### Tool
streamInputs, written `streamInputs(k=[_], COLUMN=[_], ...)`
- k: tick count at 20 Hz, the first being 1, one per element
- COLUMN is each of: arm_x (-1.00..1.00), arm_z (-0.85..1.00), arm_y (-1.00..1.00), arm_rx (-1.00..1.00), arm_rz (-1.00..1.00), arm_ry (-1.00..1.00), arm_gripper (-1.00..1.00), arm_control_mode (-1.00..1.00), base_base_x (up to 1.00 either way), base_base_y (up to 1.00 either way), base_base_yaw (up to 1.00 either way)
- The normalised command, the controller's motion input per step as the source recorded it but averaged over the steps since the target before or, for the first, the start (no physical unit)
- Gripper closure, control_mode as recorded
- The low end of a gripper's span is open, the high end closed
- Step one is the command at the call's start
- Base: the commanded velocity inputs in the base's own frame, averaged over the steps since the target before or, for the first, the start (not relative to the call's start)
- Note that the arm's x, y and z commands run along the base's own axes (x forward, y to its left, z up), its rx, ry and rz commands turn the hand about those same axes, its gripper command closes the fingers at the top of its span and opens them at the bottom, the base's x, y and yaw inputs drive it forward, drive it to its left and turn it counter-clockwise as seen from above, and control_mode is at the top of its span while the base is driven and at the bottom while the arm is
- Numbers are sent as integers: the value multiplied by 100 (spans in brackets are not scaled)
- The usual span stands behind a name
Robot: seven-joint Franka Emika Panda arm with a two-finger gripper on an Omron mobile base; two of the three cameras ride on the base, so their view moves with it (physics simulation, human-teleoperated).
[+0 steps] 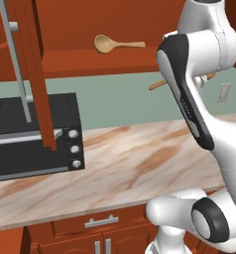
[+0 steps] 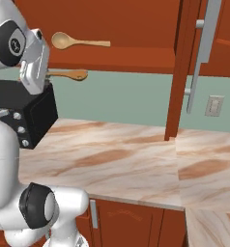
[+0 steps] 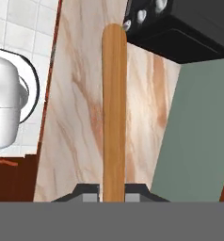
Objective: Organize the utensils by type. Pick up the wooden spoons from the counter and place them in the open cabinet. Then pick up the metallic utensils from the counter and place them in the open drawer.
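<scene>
Wooden and tan, one spoon (image 2: 80,43) already lay on the open cabinet shelf (image 2: 136,59), while the fingers (image 3: 112,194) were closed on the handle of the second wooden spoon (image 3: 114,113), held in the air just below that shelf and above the marble desk (image 1: 120,163). The step looked like carrying this spoon up; next it likely needed lifting over the shelf edge before release.
</scene>
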Motion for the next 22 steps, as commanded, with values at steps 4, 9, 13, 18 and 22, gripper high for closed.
streamInputs(k=[4,9,13,18,22], arm_x=[18,36,61,66,62], arm_z=[38,16,10,16,7], arm_y=[-42,-42,-53,-52,-24], arm_rx=[0,0,1,7,12], arm_rz=[-12,-11,-5,-1,7], arm_ry=[-32,-21,-5,0,0], arm_gripper=[100,100,100,100,100], arm_control_mode=[-100,-100,-100,-100,-100], base_base_x=[0,0,0,0,0], base_base_y=[0,0,0,0,0], base_base_yaw=[0,0,0,0,0])
